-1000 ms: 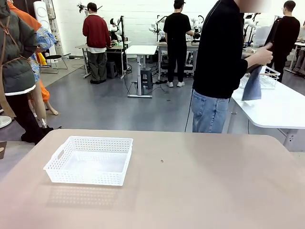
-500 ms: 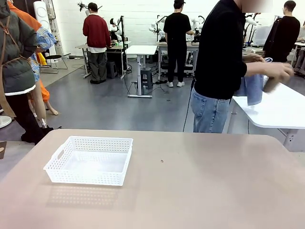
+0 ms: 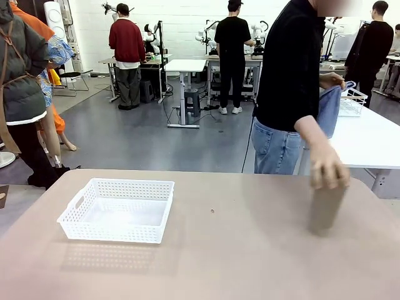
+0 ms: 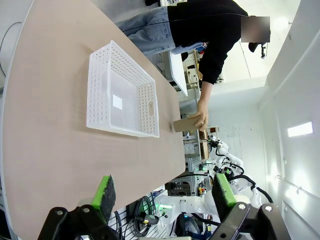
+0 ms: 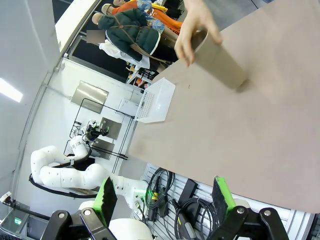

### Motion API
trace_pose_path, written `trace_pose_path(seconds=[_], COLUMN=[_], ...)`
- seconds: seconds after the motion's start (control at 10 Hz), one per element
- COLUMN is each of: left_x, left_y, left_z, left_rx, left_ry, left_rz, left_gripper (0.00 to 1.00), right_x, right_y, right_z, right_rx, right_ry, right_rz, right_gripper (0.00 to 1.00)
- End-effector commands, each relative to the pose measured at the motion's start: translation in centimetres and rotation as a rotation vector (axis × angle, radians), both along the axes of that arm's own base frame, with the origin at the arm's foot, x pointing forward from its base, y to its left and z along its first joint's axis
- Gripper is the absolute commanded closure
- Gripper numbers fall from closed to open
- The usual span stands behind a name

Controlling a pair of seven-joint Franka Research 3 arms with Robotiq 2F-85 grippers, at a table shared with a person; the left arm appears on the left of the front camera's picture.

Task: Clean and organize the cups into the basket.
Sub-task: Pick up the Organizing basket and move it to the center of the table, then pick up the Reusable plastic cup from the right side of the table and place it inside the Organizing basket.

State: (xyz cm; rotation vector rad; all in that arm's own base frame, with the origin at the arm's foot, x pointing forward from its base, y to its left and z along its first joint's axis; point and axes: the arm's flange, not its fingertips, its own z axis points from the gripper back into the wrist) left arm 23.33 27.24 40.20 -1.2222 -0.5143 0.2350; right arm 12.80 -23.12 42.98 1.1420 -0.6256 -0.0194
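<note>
Grey floor [image 3: 125, 137], white back wall [image 3: 181, 19], white tables [image 3: 185, 65], dark stool [image 3: 192, 100]

- The left gripper [image 4: 163, 192] stands open at the bottom edge, its two green pads [image 4: 104, 192] wide apart over the tan table [image 4: 45, 125].
- The white basket [image 4: 147, 107] rests on the table, with nothing inside it.
- Beyond the basket, and apart from it, a person's hand [image 4: 200, 119] grips a tan-brown cup [image 4: 184, 124] from above.
- The person [image 4: 205, 25] wears a black top and jeans.
</note>
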Motion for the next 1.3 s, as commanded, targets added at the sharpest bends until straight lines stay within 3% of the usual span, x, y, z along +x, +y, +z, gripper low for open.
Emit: trace_pose_path(seconds=[0.0,0.6,0.7,0.8,0.9,1.0,1.1,1.2], left_x=[-0.2,-0.2,0.0,0.5,0.9,1.1,1.2,2.2], left_y=[0.4,0.4,0.0,-0.9,-1.8,-2.8,-3.7,-5.2], left_z=[0.2,0.2,0.0,1.6,3.9,6.0,7.0,7.7], left_rx=[-0.015,-0.015,0.000,0.149,0.273,0.392,0.504,0.615], left_ry=[-0.012,-0.012,0.000,-0.021,-0.029,-0.012,-0.011,0.003], left_rz=[0.007,0.007,0.000,-0.026,-0.070,-0.109,-0.166,-0.200], left_gripper=[0.00,0.00,0.00,0.00,0.00,0.00,0.00,0.00], right_x=[-0.4,-0.4,0.0,1.3,2.3,3.7,5.0,6.8], right_y=[-0.1,-0.1,0.0,1.1,3.2,4.7,5.8,7.4], right_z=[0.2,0.2,0.0,1.3,2.1,2.5,2.7,2.5], right_rx=[0.015,0.015,0.000,-0.027,-0.017,-0.107,-0.158,-0.216], right_ry=[-0.027,-0.027,0.000,-0.223,-0.328,-0.410,-0.467,-0.553], right_rz=[-0.006,-0.006,0.000,0.050,0.196,0.279,0.332,0.486], right_gripper=[0.00,0.00,0.00,0.00,0.00,0.00,0.00,0.00])
